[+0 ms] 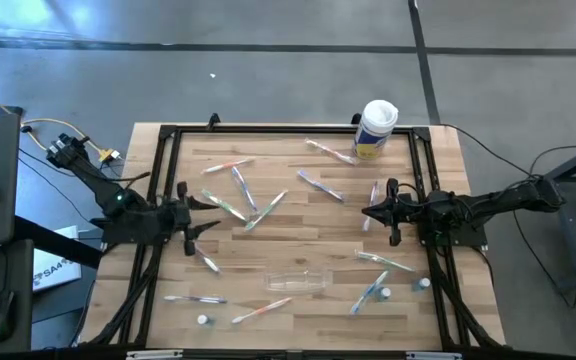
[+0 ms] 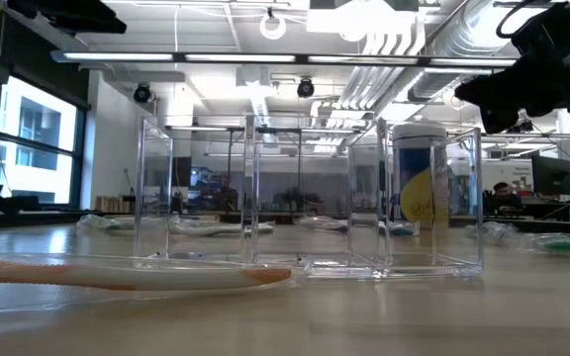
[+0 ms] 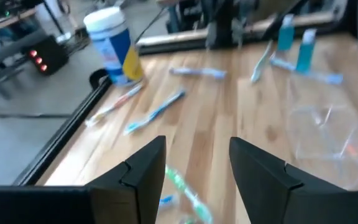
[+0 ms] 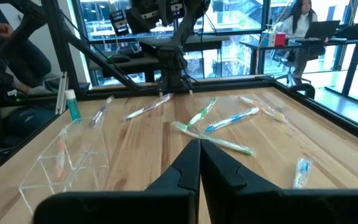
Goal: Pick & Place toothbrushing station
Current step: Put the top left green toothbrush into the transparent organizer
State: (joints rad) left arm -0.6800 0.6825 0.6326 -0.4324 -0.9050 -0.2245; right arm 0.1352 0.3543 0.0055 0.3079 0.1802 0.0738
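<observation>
The toothbrushing station, a clear compartmented plastic holder [image 1: 294, 280], lies on the wooden table near its front edge; it also shows in the low view [image 2: 310, 198] and in both wrist views [image 3: 328, 134] [image 4: 61, 158]. Several pastel toothbrushes lie flat around it, among them a green one [image 3: 182, 186] just below and ahead of my left gripper [image 3: 197, 165]. That gripper hovers open above the table's left side [image 1: 206, 214], with nothing between its fingers. My right gripper [image 4: 199, 165] is shut and empty at the table's right side [image 1: 370, 212], pointing toward the left.
A tall white canister with a yellow label [image 1: 376, 127] stands at the far edge, right of the middle. Small white-capped tubes [image 1: 203, 320] [image 1: 423, 284] lie near the front. A black frame [image 1: 268, 130] borders the table. People sit in the room beyond [image 4: 294, 25].
</observation>
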